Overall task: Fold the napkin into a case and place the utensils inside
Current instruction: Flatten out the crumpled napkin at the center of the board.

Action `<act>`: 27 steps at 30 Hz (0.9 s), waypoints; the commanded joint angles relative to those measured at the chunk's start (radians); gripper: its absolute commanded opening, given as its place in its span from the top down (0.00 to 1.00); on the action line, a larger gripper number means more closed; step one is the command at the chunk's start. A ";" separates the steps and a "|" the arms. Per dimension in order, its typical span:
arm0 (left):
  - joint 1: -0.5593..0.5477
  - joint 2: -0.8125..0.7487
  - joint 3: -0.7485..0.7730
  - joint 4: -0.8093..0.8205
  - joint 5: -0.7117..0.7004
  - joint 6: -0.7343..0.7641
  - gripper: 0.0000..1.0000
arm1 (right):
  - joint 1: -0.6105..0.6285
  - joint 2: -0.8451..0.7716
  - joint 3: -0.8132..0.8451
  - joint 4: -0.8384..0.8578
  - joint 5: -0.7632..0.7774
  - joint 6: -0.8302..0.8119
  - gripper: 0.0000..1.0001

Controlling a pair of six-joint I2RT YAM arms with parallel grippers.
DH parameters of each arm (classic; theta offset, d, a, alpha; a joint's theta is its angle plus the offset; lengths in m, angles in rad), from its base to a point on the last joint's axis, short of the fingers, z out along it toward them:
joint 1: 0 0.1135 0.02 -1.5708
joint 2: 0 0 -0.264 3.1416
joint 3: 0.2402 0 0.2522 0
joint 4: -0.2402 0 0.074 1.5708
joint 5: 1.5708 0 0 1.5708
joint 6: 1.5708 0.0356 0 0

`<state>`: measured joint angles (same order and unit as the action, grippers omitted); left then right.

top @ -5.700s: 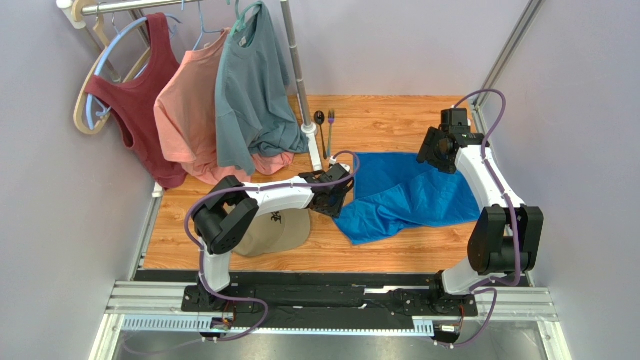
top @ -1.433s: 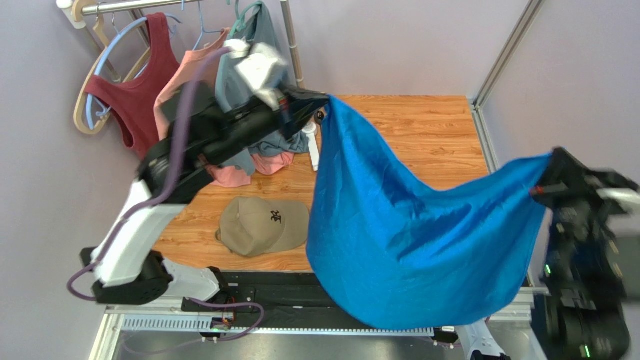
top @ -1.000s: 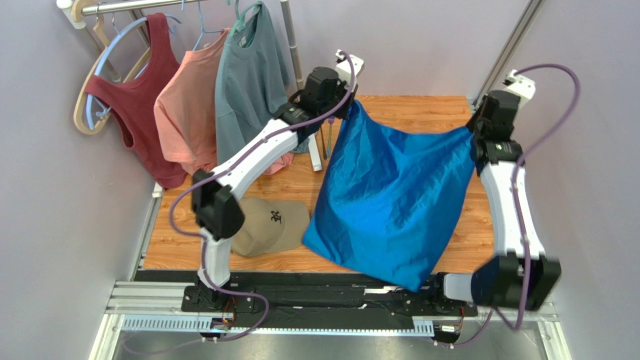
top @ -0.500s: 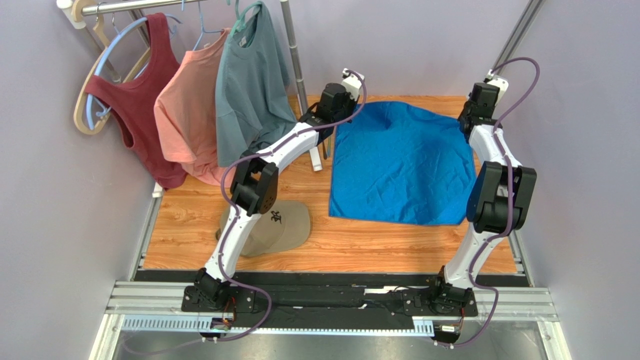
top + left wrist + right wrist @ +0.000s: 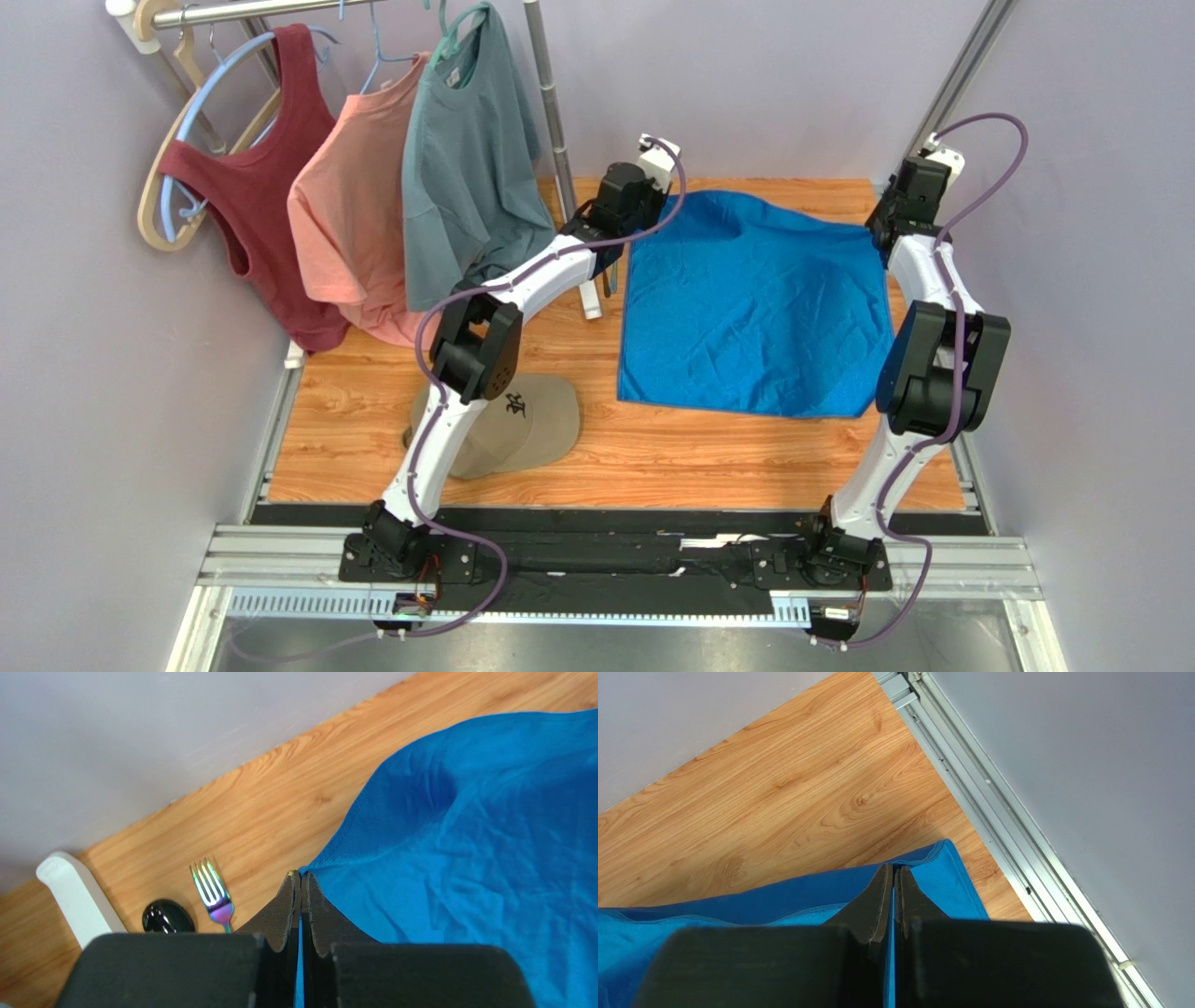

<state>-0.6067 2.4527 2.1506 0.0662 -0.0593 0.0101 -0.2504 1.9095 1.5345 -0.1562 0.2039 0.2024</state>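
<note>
Blue napkin [image 5: 758, 315] is spread over the counter [image 5: 351, 420], far corners held up by the left jaws and right jaws.

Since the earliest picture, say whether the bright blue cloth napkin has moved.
Yes. The napkin now is spread out with its far edge held up, farther back from the tan fabric cap.

Left arm [image 5: 522, 280]: white link shells, black joint housings.
Right arm [image 5: 937, 277]: matching white shells, black joint housings.
Cables [image 5: 989, 140]: purple, routed in loops outside each arm.
Left gripper [image 5: 300, 878]: matte black, tapering to thin tips.
Right gripper [image 5: 893, 871]: matte black, same taper.
Bases [image 5: 382, 539]: black.
</note>
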 commanded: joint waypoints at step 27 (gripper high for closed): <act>0.071 0.209 0.368 0.027 -0.177 -0.242 0.43 | -0.020 0.451 0.643 -0.139 -0.093 0.155 0.76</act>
<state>-0.5808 2.6369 2.4077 0.1890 -0.1867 -0.1341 -0.2695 2.2520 1.9392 -0.2134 0.1787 0.3340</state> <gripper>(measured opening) 0.471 0.170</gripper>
